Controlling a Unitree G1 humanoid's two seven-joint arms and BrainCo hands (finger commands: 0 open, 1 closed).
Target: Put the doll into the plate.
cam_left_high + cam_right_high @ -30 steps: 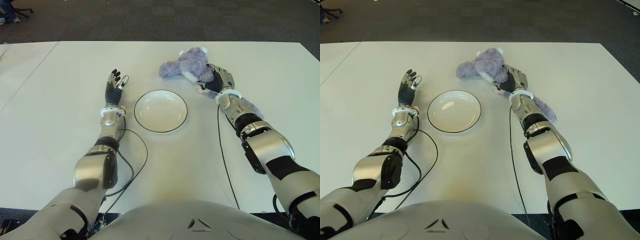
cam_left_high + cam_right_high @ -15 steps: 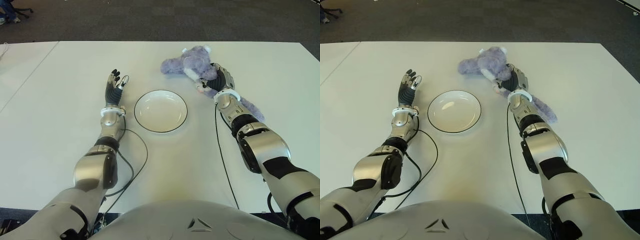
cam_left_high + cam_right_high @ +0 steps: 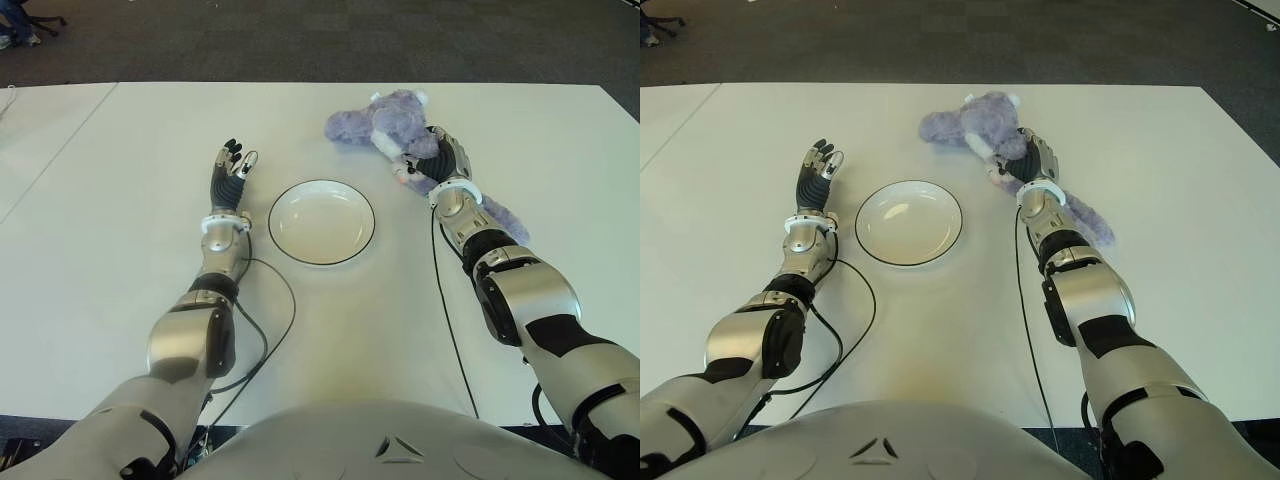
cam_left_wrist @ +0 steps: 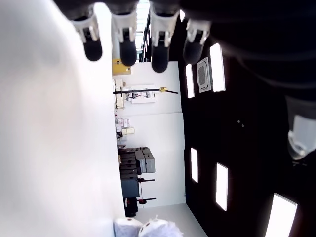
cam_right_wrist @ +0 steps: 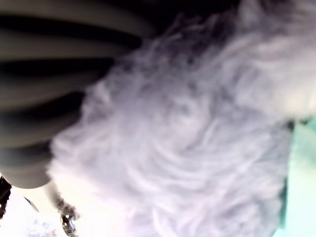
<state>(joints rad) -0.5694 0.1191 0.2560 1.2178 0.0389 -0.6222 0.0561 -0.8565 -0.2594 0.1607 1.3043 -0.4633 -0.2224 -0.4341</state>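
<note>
- The right hand (image 3: 432,160) is wrapped into the purple doll (image 3: 385,125) at the far side of the white tabletop (image 3: 120,300), beyond the plate and to its right.
- Its wrist view is filled with fur pressed against dark curled fingers (image 5: 44,98), so I judge the hand closed on the doll's body.
- Whether the doll is clear of the tabletop or dragging on it, I cannot tell from the eye views; its head and one limb stick out past the hand toward the far edge.
- A second patch of purple fur (image 3: 500,215) shows beside the right forearm, nearer the robot. It looks like part of the same toy, though the arm hides the join.
- The grip sits on the toy's middle, which makes sense: a soft thing held there sags evenly and should drop into the dish without flopping over the rim.
- The plate (image 3: 321,222) lies in the middle of the tabletop between the two arms, white with a dark rim, and there is nothing in it.
- The doll is well apart from the plate, so the carry across and the release are the steps not yet done.
- The left hand (image 3: 231,172) shows just to the left of the plate, palm facing inward, fingers spread and holding nothing; its wrist view shows four straight fingertips (image 4: 123,47) with the tabletop, the room and a bit of the doll beyond.
- Parked there, it stays out of the path between doll and plate.
- A thin black cable (image 3: 268,330) loops on the tabletop by the left forearm, short of the plate.
</note>
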